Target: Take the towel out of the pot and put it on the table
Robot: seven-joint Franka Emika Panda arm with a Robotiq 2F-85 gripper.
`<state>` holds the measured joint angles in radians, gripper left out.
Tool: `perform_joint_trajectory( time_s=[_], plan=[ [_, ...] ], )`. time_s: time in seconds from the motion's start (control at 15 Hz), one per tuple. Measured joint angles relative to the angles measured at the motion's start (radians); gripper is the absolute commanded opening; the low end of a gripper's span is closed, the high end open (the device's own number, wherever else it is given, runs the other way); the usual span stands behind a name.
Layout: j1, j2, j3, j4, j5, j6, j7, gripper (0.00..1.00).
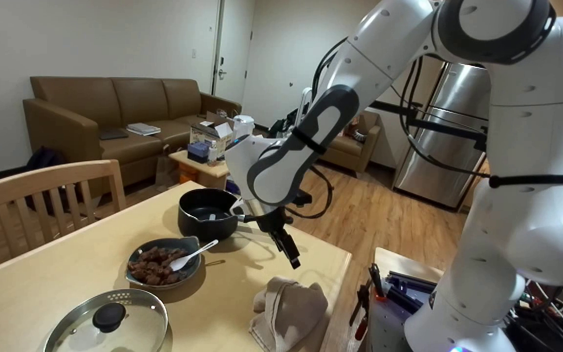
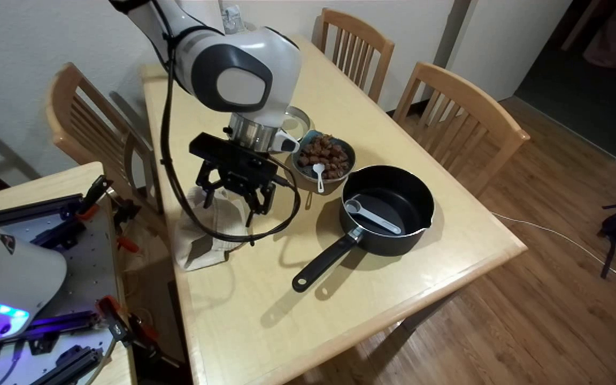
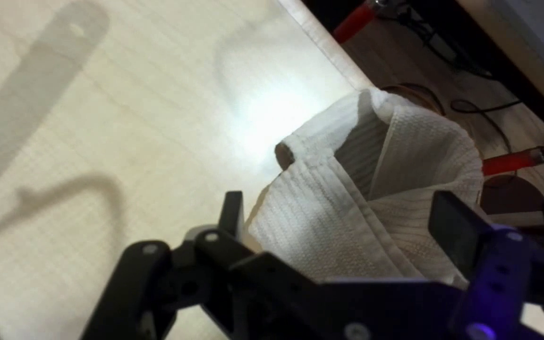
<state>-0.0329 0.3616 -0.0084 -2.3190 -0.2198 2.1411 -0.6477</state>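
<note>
Your end effector [image 3: 340, 215] hangs released above the towel [image 1: 289, 310], jaws spread wide; the towel lies bunched on the table [image 2: 244, 331] by the edge, well apart from the pot [image 1: 205, 229].

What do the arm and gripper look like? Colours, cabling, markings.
White, rounded arm with dark grey trim. Black cables run outside it, held by black straps. The base carries blue lights and a small dark label, unreadable at this size. A silvery metal collar leads into the black, two-fingered gripper with blocky pads.
</note>
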Motion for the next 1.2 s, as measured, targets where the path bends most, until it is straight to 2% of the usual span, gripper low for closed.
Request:
perform_joint_trajectory(
  time_s=[0.4, 0.53, 0.87, 1.07, 1.2],
  plan=[
    [0.010, -0.001, 0.009, 0.001, -0.005, 0.019, 0.028, 1.00],
    [0.010, 0.001, 0.010, 0.000, -0.044, 0.034, 0.028, 1.00],
    [0.007, 0.028, 0.005, -0.056, -0.191, 0.250, 0.026, 1.00],
    [0.002, 0.053, 0.016, -0.113, -0.207, 0.418, -0.019, 1.00],
    [-0.013, 0.058, 0.044, -0.149, -0.193, 0.469, -0.065, 1.00]
  ],
)
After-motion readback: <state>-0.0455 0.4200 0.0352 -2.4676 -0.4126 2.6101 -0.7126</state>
